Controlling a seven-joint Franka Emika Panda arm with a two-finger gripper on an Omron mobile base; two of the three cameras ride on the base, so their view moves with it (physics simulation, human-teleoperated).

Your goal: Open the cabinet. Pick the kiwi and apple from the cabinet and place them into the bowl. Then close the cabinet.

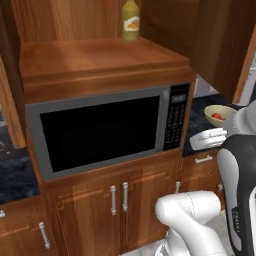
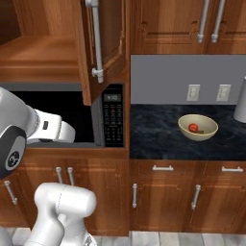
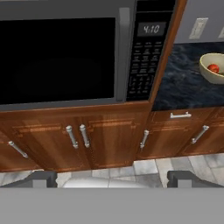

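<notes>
The cabinet (image 1: pixel 100 60) above the microwave stands open, its door (image 2: pixel 108 43) swung out toward me. On its shelf stands a yellow bottle (image 1: pixel 131 20). The cream bowl (image 2: pixel 198 127) sits on the dark counter to the right, with the red apple (image 2: pixel 193 127) inside it. The bowl (image 3: pixel 213 70) and apple (image 3: pixel 213 68) also show at the right edge of the hand view. The kiwi is in the bowl too. My gripper (image 3: pixel 116 181) is open and empty. It hangs back from the microwave, facing it, well left of the bowl.
A silver microwave (image 1: pixel 100 130) with a keypad (image 3: pixel 144 65) fills the space under the cabinet. Low cabinets with short handles (image 3: pixel 76 135) run below the counter (image 2: pixel 163 134). Closed wall cabinets (image 2: pixel 211 24) hang above the bowl. Two outlets (image 2: pixel 193 92) are on the grey wall.
</notes>
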